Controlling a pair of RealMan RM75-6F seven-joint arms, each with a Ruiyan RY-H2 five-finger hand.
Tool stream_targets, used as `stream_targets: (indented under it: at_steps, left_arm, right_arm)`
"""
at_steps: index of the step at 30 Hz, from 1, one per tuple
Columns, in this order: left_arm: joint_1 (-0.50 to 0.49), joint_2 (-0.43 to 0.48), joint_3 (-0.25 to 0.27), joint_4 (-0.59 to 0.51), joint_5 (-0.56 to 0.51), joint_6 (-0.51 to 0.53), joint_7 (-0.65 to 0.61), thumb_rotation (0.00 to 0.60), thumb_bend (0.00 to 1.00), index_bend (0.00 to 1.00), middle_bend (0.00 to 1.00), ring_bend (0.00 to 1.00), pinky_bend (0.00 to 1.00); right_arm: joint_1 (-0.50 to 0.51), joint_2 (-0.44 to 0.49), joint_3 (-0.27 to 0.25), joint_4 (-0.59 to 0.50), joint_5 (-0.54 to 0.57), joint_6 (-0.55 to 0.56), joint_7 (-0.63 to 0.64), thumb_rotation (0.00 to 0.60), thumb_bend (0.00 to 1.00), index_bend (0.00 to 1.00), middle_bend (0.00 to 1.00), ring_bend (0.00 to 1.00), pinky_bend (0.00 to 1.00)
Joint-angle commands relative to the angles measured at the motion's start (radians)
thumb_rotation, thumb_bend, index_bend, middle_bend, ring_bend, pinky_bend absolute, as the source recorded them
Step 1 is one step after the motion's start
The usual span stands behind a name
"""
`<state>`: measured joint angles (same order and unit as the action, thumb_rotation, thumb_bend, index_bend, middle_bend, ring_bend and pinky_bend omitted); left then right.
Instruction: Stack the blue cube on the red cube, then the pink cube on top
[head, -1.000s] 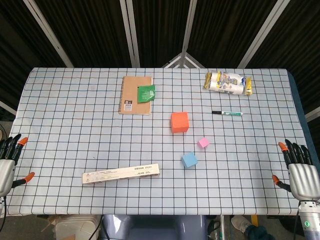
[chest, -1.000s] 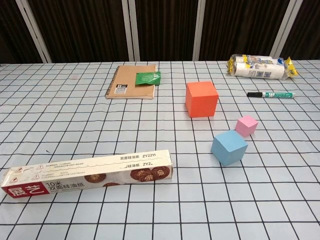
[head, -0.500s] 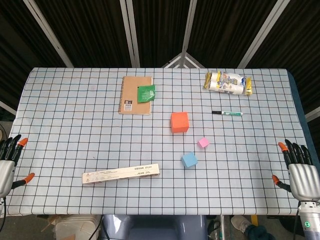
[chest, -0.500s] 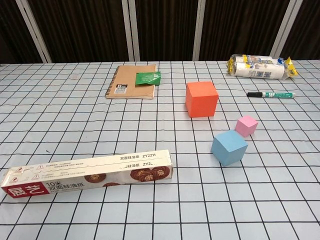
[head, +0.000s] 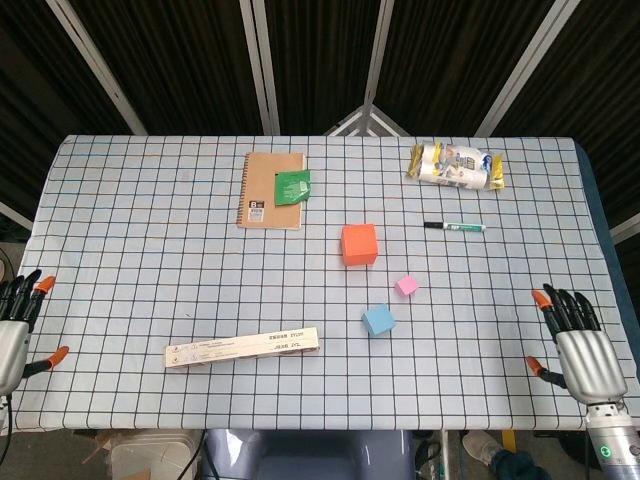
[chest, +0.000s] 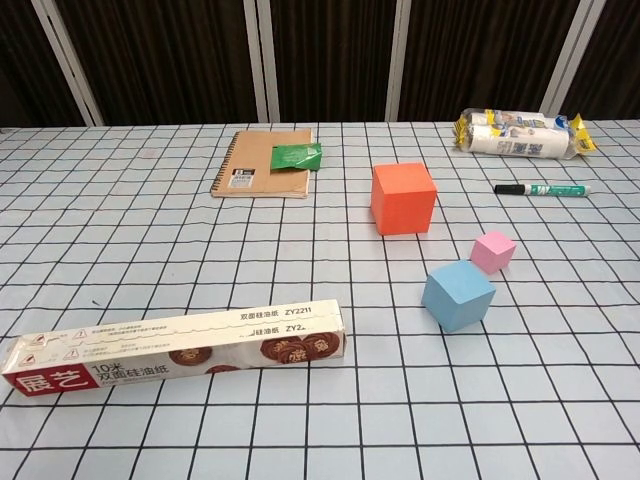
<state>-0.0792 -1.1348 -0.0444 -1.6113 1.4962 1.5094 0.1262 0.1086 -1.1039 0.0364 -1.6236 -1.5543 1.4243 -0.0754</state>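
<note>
Moving inward at the desk's (head: 120, 190) near right corner, right hand (head: 575, 345) is hanging spread and empty; left hand (head: 15, 325) likewise at the near left edge; blue cube (head: 378, 319) is sitting mid-desk, just beside pink cube (head: 406, 285), red cube (head: 359, 244) behind; best gripping blue from its near side, where open room is lying; pen (head: 454, 227) is lying well apart.

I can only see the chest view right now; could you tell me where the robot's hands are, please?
Observer: The head view shows the right hand at the table's right edge, holding nothing, fingers apart.
Operator: Thank you, and the left hand?
Observer: The left hand is at the table's left edge, partly cut off by the frame, also holding nothing.
Operator: Which hand is nearer the blue cube?
Observer: The right one; the blue cube lies right of the table's middle, with bare tablecloth between them.
</note>
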Motion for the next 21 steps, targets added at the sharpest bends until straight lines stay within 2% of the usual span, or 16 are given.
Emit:
stream_targets:
  at_steps: [1, 7, 9, 15, 21]
  left_arm:
    - [0.0, 0.0, -0.003, 0.001, -0.003, 0.002, 0.001, 0.6, 0.11, 0.03, 0.0, 0.0, 0.0]
    - [0.002, -0.002, -0.005, -0.002, -0.008, 0.004, 0.008, 0.6, 0.11, 0.03, 0.0, 0.0, 0.0]
    - [0.003, -0.004, -0.004, -0.004, -0.008, 0.006, 0.014, 0.6, 0.11, 0.03, 0.0, 0.0, 0.0]
    - [0.006, -0.007, -0.008, -0.005, -0.016, 0.011, 0.022, 0.6, 0.11, 0.03, 0.0, 0.0, 0.0]
    - [0.003, -0.008, -0.009, -0.006, -0.021, 0.005, 0.031, 0.6, 0.11, 0.03, 0.0, 0.0, 0.0]
  right_arm:
    - [0.031, 0.004, -0.008, -0.01, -0.048, -0.023, 0.001, 0.6, 0.26, 0.0, 0.0, 0.0, 0.0]
    - [0.147, 0.017, -0.013, -0.035, -0.097, -0.188, 0.022, 0.6, 0.26, 0.05, 0.0, 0.0, 0.0]
    - [0.194, 0.013, -0.003, -0.037, -0.072, -0.266, 0.019, 0.6, 0.26, 0.05, 0.0, 0.0, 0.0]
    - [0.283, -0.016, 0.033, -0.061, 0.006, -0.404, -0.073, 0.6, 0.26, 0.08, 0.0, 0.0, 0.0]
    - [0.349, -0.065, 0.064, -0.067, 0.077, -0.484, -0.121, 0.6, 0.26, 0.12, 0.0, 0.0, 0.0]
